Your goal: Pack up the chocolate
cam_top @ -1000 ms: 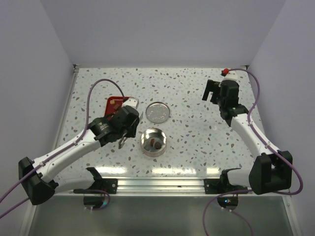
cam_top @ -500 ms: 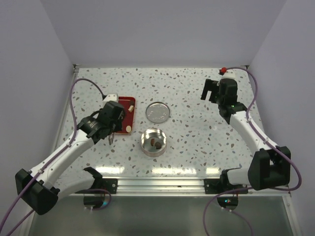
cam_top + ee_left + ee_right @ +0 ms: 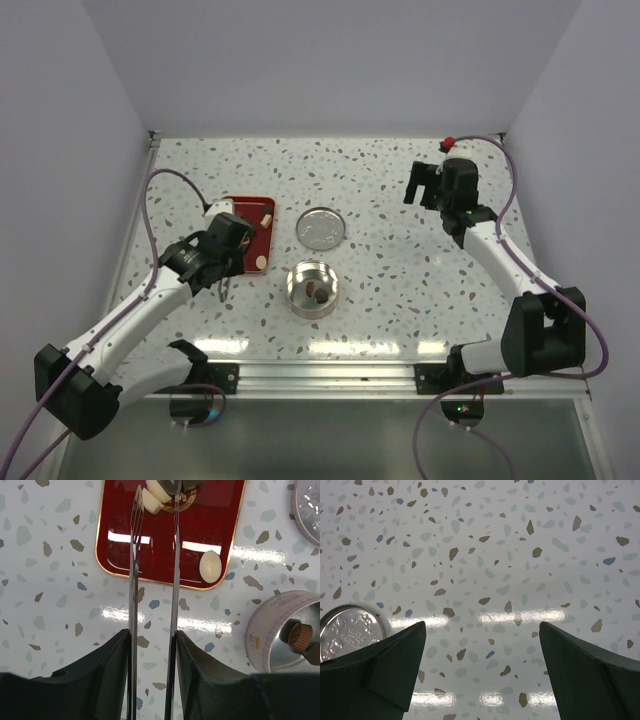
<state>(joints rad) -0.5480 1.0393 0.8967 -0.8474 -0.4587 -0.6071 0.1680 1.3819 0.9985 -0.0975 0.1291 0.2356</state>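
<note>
The left arm is back at the tray! A second ago the left gripper hung beside the tin with the tongs down by its rim. Now it has swung away to the left, and the tongs reach out over the red tray again.

The left jaws are clamped on the tongs, squeezing the two blades from outside, and the blades themselves stand a little apart. Their tips sit either side of two pale chunks around the tray's middle. Touching or not, I can't tell, because the tips are right at the top of the wrist view.

A lone chunk, also pale, lies by the tray's near right corner. The open tin stands just off that corner with a brown piece inside, and perhaps a second one cut off by the frame edge. That reads to me as one delivery done and the next pick starting, with at least three pieces of chocolate yet to go in.

The lid lies flat on the table beyond the tin.

The right gripper has its jaws wide apart and holds nothing. It hovers far off to the right, having drifted a touch to the left.
</note>
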